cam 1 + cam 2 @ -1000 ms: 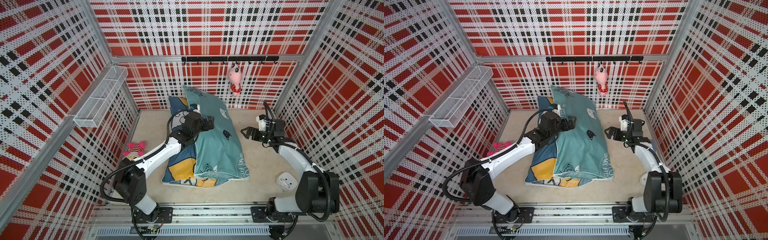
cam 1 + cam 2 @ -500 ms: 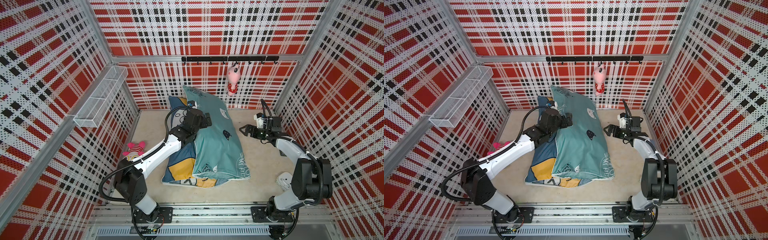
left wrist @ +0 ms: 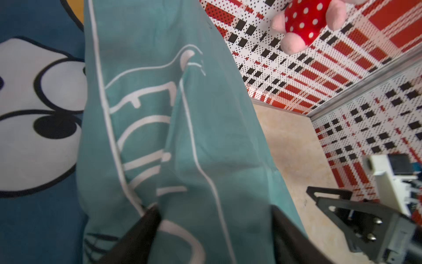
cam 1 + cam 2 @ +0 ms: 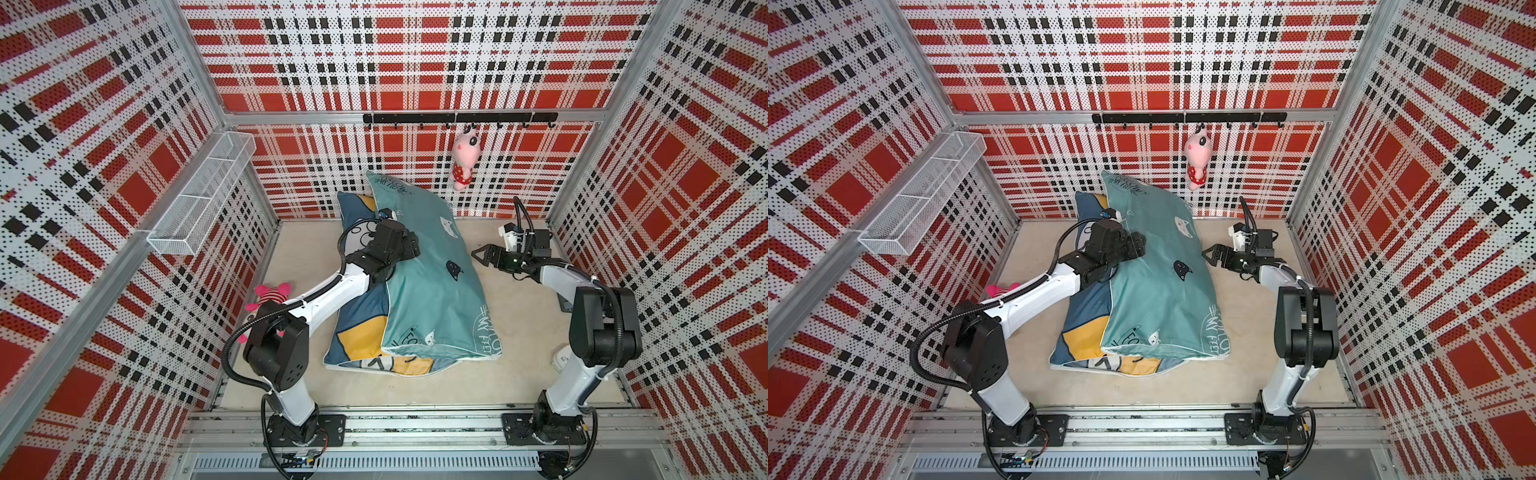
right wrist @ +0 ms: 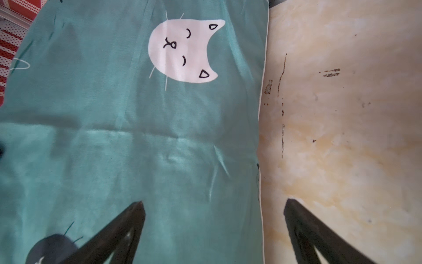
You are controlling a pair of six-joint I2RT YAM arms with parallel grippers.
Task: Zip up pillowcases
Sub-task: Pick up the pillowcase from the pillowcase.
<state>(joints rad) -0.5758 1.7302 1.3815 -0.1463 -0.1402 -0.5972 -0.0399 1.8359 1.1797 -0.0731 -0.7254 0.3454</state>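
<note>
1. In both top views the dark blue pillowcase lies mostly hidden under the teal pillowcase and the left arm.
2. The left end effector shows only blurred finger ends, cut by the wrist picture's edge. Whether they pinch the teal fold between them cannot be told.
3. The right end effector is likewise cut off in its wrist view.
4. The striped plush is partly hidden behind the left arm.
5. The hanging plush is cropped at the head in the left wrist view.

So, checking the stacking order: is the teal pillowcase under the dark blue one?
No, the teal pillowcase lies on top of the dark blue pillowcase.
</note>
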